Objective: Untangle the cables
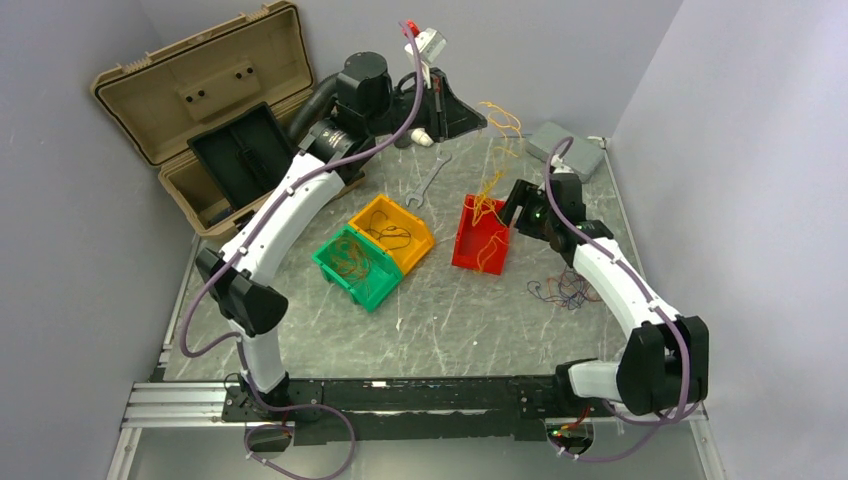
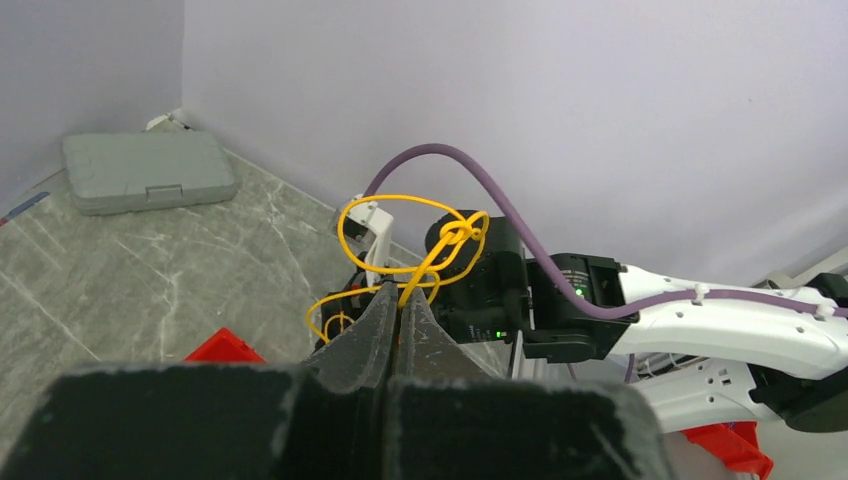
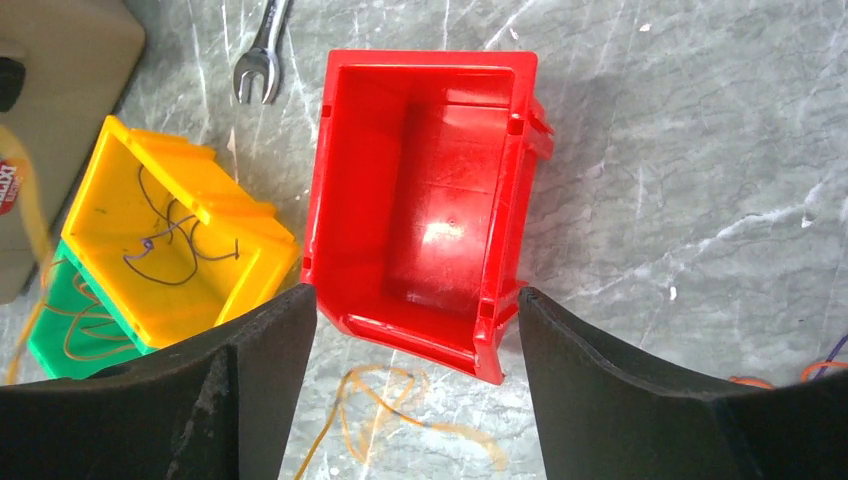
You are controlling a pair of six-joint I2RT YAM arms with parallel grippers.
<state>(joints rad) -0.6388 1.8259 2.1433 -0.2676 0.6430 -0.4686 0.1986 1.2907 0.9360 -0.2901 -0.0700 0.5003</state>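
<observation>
Aloft, yellow cables point(image 2: 455, 235) between closed left jaws (right jaws agape)

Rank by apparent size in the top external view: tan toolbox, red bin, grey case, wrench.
1. tan toolbox, lid open, clearly largest
2. red bin and grey case: they look alike, so no ranking between them
3. wrench, smallest

We count two grippers: the left gripper point(image 2: 400, 290) and the right gripper point(image 3: 412, 296). Under the right gripper sit three bins: one red bin point(image 1: 462, 245), one yellow bin point(image 1: 366, 210) and one green bin point(image 1: 345, 288). Beyond it lies one wrench point(image 1: 430, 180). There is one toolbox point(image 1: 190, 90) and one grey case point(image 1: 567, 150). One yellow wire point(image 2: 415, 215) sits pinched in the left gripper. The other cables point(image 1: 565, 290) are too fine to count.
</observation>
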